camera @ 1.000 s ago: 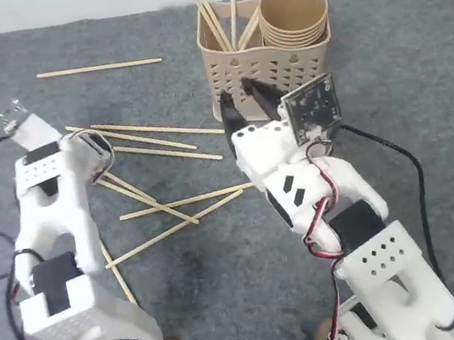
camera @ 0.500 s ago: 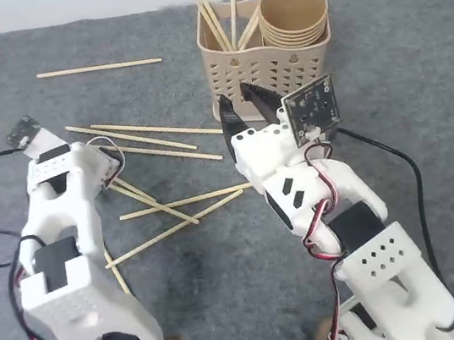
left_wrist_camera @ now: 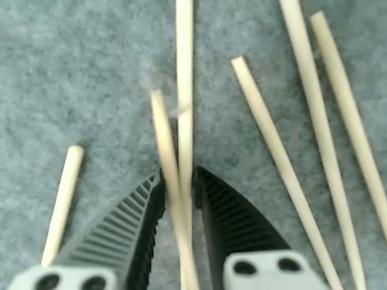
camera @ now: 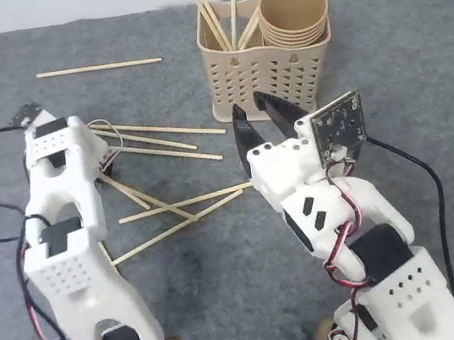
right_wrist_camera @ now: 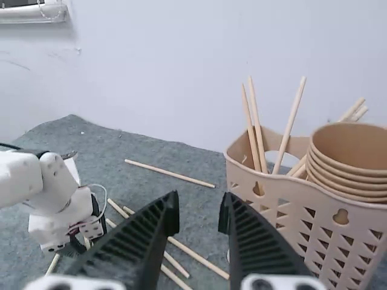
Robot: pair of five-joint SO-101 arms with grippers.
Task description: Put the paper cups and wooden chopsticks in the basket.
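My left gripper (left_wrist_camera: pixel 178 178) points down at the grey mat, its dark fingers (left_wrist_camera: pixel 142 205) shut on a wooden chopstick (left_wrist_camera: pixel 166 151) that runs between them, close beside a second one (left_wrist_camera: pixel 184 72). In the high view the left arm (camera: pixel 60 169) stands over the scattered loose chopsticks (camera: pixel 161 128). My right gripper (camera: pixel 258 118) hangs open and empty just in front of the beige basket (camera: pixel 263 70). The basket holds a stack of paper cups (camera: pixel 295 10) and several upright chopsticks (camera: pixel 212 10). The right wrist view shows the right gripper (right_wrist_camera: pixel 199 214), the basket (right_wrist_camera: pixel 284 193) and the cups (right_wrist_camera: pixel 347 157).
One chopstick (camera: pixel 99 68) lies apart at the back left. More chopsticks (camera: pixel 185 202) lie crossed between the two arms. A pale wall (right_wrist_camera: pixel 181 60) rises behind the grey mat. Black cables (camera: pixel 405 160) trail beside both arms.
The left arm has tipped down and forward onto the chopsticks. The right arm has drawn back from the basket and shifted slightly right, still open.
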